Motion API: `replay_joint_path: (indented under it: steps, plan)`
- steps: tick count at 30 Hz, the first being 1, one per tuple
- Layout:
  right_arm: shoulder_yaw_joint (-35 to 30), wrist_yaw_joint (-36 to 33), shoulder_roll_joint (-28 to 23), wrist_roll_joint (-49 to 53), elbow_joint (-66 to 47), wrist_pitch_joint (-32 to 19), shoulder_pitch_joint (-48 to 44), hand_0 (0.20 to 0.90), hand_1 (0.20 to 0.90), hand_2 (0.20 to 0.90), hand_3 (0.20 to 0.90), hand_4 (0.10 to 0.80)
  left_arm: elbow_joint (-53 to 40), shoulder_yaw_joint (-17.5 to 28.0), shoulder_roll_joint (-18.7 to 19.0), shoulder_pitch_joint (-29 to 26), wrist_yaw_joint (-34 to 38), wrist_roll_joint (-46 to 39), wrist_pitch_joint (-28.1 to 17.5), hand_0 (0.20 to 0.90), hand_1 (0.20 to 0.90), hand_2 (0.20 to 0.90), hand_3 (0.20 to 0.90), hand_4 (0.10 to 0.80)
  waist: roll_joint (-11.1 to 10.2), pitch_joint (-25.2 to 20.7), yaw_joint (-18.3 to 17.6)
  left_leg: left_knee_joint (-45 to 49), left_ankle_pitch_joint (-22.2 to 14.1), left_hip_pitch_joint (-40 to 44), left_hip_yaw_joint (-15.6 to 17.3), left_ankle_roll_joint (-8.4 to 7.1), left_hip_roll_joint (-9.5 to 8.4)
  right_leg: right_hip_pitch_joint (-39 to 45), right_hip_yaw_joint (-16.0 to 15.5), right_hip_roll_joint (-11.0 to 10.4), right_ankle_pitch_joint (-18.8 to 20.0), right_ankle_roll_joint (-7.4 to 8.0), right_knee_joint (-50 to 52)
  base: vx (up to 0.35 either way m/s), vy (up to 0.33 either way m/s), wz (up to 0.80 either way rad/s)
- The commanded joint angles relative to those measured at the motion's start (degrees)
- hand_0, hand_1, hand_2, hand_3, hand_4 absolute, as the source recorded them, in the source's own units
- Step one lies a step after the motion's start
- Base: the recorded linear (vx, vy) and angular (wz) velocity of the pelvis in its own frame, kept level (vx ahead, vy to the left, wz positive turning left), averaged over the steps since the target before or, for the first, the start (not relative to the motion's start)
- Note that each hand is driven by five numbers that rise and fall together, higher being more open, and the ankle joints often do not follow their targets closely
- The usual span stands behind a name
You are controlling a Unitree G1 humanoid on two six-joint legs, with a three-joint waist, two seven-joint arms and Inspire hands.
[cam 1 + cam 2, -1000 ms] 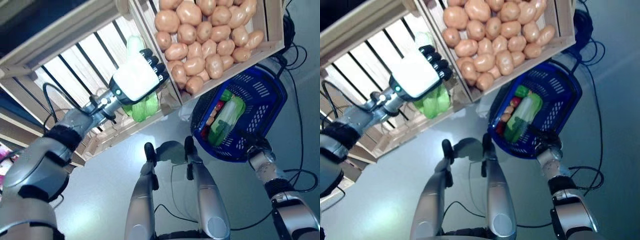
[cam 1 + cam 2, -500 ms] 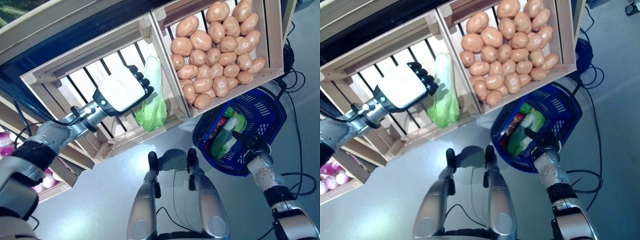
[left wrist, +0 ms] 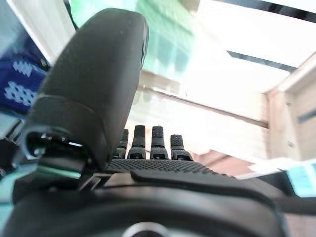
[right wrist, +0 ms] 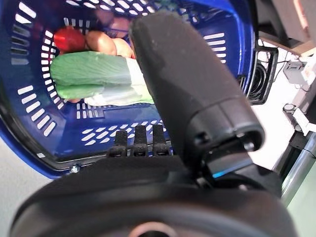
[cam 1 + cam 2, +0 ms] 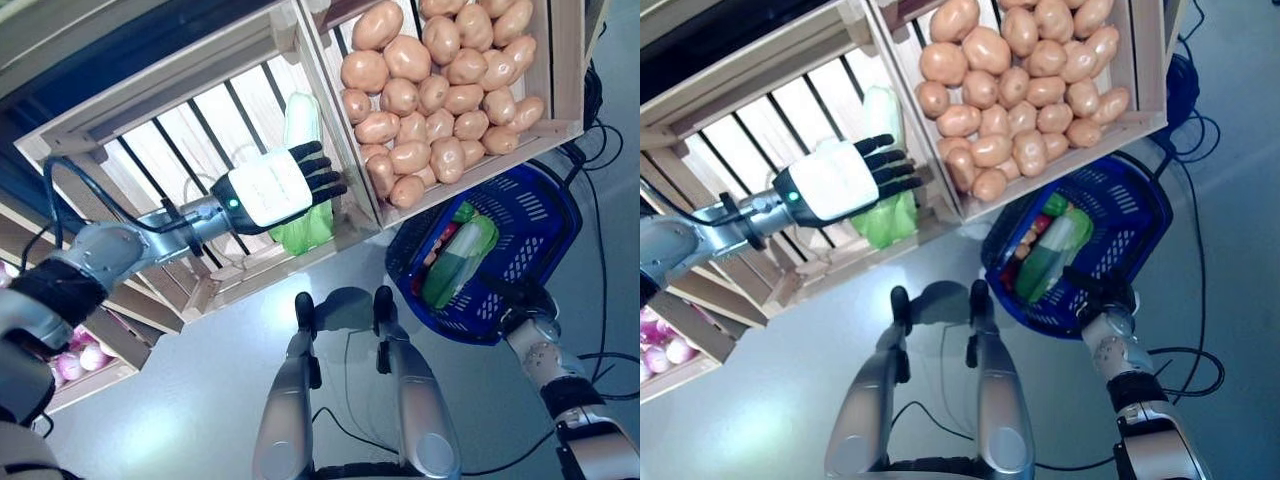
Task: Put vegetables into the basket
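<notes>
My left hand point(image 5: 272, 190) reaches into a slatted wooden crate point(image 5: 170, 150) on the stand. Its fingers are straight and lie across a pale green leafy cabbage point(image 5: 301, 118) that leans in the crate's right corner. I cannot tell whether they touch it. The blue basket point(image 5: 535, 195) stands on the floor below the stand, at the right. In it lie a long green and white leafy vegetable point(image 4: 94, 76), a red one point(image 4: 69, 39) and brownish ones point(image 4: 106, 44). My right hand point(image 5: 522, 300) is open at the basket's near rim, with its fingers point(image 4: 136, 140) straight over the rim.
A wooden crate of potatoes point(image 5: 560, 60) stands right of the cabbage crate and overhangs the basket's far side. A lower shelf holds pink round vegetables point(image 5: 80, 358) at the far left. Grey floor point(image 5: 180, 400) lies before the stand.
The camera has shifted a little. My left hand has moved right, from beside the cabbage to across it, and its fingers have straightened. The right hand stays at the basket's rim.
</notes>
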Motion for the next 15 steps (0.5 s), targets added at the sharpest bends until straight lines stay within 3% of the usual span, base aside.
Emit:
replay_joint_path:
  steps: [1,5,10,15]
  plan:
    - [-1.08,1.74,-6.51,1.78,-0.16,-2.63,0.47,0.9,0.9,0.9,0.9,0.8,-5.49,2.54,1.85,-8.25,0.37,-0.3,-3.01,0.9,0.9,0.9,0.9,0.8,0.56,-0.23,-0.4,8.55,-4.34,-5.38,1.64,-1.08,-1.5,2.75,-3.42,-1.01,0.73,1.14,-1.42,0.0,0.0,0.0]
    - [-0.66,2.65,-6.49,1.34,1.4,-3.71,-0.48,0.9,0.9,0.9,0.9,0.8,-4.16,-0.85,1.03,-11.47,-5.32,-2.06,-5.73,0.9,0.9,0.9,0.9,0.8,0.31,-0.23,-0.55,9.63,-4.68,-6.95,2.0,-0.93,-1.41,1.07,-3.21,-1.39,0.92,1.49,-0.64,0.037,-0.008,0.05]
    - [-0.65,3.86,-6.17,0.91,3.36,-4.46,-0.74,0.9,0.9,0.9,0.9,0.8,-3.95,-3.15,0.31,-13.64,-10.69,-3.94,-4.98,0.9,0.9,0.9,0.9,0.8,0.36,-0.23,-0.8,10.24,-5.24,-7.62,2.27,-0.82,-1.25,0.0,-2.8,-1.38,0.75,1.7,0.1,0.039,-0.004,0.05]
    - [-0.4,5.74,-5.75,0.87,5.27,-5.03,-1.23,0.9,0.9,0.9,0.9,0.8,-3.25,-4.68,-0.45,-16.06,-12.22,-3.83,-7.32,0.9,0.9,0.9,0.9,0.8,0.25,-0.23,-0.93,10.62,-5.39,-8.33,2.37,-0.78,-1.08,-0.83,-2.78,-1.51,0.95,1.78,0.31,0.01,-0.003,0.0]
